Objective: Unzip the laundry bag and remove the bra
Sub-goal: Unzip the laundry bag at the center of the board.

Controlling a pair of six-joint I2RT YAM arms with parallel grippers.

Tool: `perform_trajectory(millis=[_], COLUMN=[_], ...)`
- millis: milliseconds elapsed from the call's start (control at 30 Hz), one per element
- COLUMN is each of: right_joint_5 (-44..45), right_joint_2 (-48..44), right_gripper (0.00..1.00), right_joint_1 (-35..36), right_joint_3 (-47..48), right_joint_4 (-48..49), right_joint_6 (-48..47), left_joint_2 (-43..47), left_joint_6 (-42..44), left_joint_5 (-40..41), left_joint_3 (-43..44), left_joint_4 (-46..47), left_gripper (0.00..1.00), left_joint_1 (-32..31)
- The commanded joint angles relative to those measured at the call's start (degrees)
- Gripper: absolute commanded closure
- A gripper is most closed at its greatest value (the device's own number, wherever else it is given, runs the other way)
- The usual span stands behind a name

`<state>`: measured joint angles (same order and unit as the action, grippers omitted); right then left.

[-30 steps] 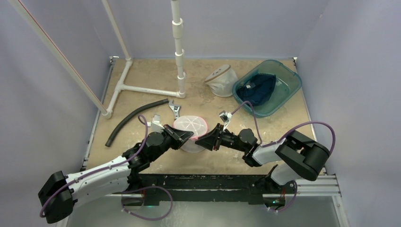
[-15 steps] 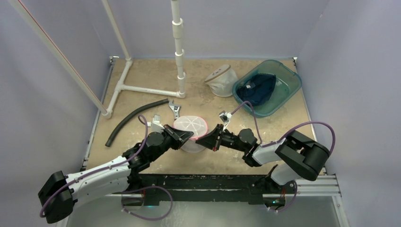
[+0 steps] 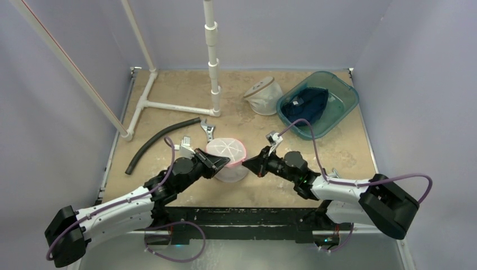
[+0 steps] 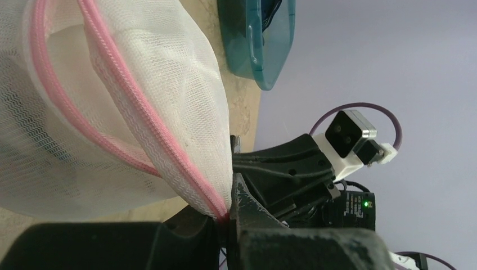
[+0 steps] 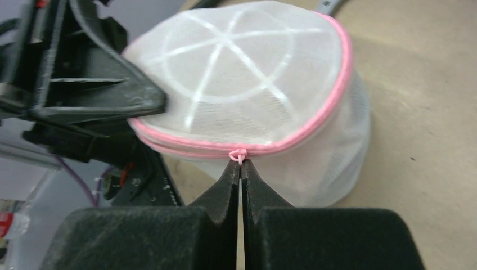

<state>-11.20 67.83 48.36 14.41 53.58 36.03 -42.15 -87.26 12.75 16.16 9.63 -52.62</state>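
The laundry bag point(image 3: 228, 151) is a round white mesh pouch with a pink zipper around its lid, standing on the table between both arms. My left gripper point(image 3: 216, 161) is shut on the bag's pink seam at its left edge; the left wrist view shows the mesh point(image 4: 112, 112) pinched at the gripper point(image 4: 232, 194). My right gripper point(image 3: 246, 165) meets the bag from the right. In the right wrist view that gripper point(image 5: 241, 164) is shut on the small pink zipper pull point(image 5: 238, 153), below the lid point(image 5: 242, 73). The bra is hidden.
A teal tub point(image 3: 344, 101) holding dark blue cloth sits at the back right, with a second white mesh bag point(image 3: 263, 95) beside it. A white pipe stand point(image 3: 212, 56), a black hose point(image 3: 160, 140) and a wrench point(image 3: 207, 131) lie behind the bag.
My right gripper has closed on the zipper pull and drawn slightly to the right, its arm stretching out lower. The left gripper keeps its hold on the seam.
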Motion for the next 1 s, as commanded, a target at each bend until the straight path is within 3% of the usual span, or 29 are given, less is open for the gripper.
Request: perform_trajectory(millis=[0,167,300,467,500,533,600,667,733,867,967], right_joint_5=[10.64,18.92,23.66,25.88,27.06,27.75,28.91,29.8,30.28,30.49,30.15], right_joint_2=[-0.84,-3.11,-12.14,-22.86,-24.2,-25.4,-27.01,-28.23,-29.06,-28.98,-27.5], right_gripper=[1.0,1.0,1.0,1.0,1.0,1.0,1.0,1.0,1.0,1.0,1.0], right_joint_1=[-0.27,-0.32,-0.09,2.71,3.62,4.29,5.26,5.72,5.84,5.99,6.09], right_joint_3=[3.35,2.94,0.3,0.24,0.6,0.95,1.51,1.37,1.24,0.68,0.44], right_joint_4=[-12.19,-17.42,-18.37,-24.13,-25.59,-26.84,-29.1,-30.31,-31.31,-31.61,-30.44], right_joint_6=[-2.55,-0.4,-0.77,-3.49,-3.88,-4.21,-4.47,-4.29,-4.14,-4.23,-4.61], left_joint_2=[-0.84,-0.28,-1.03,-9.81,-12.62,-15.29,-19.86,-21.92,-20.99,-12.55,-5.97], left_joint_6=[2.91,6.49,11.72,21.84,23.55,24.99,26.61,25.69,25.48,20.81,14.55], left_joint_5=[-3.99,-6.31,-7.96,-15.46,-17.63,-19.44,-23.24,-24.15,-21.76,-13.59,-3.99], left_joint_3=[0.49,1.85,5.09,11.67,13.51,15.15,18.38,19.24,19.25,17.81,16.09], left_joint_4=[3.79,2.97,0.65,4.48,5.53,6.55,7.75,8.04,5.69,-4.27,-8.82], left_gripper=[1.0,1.0,1.0,0.97,0.94,0.83,0.42,0.25,0.17,0.15,0.14], left_joint_1=[0.13,0.2,0.8,3.6,4.65,5.82,8.73,10.74,11.29,10.46,4.1])
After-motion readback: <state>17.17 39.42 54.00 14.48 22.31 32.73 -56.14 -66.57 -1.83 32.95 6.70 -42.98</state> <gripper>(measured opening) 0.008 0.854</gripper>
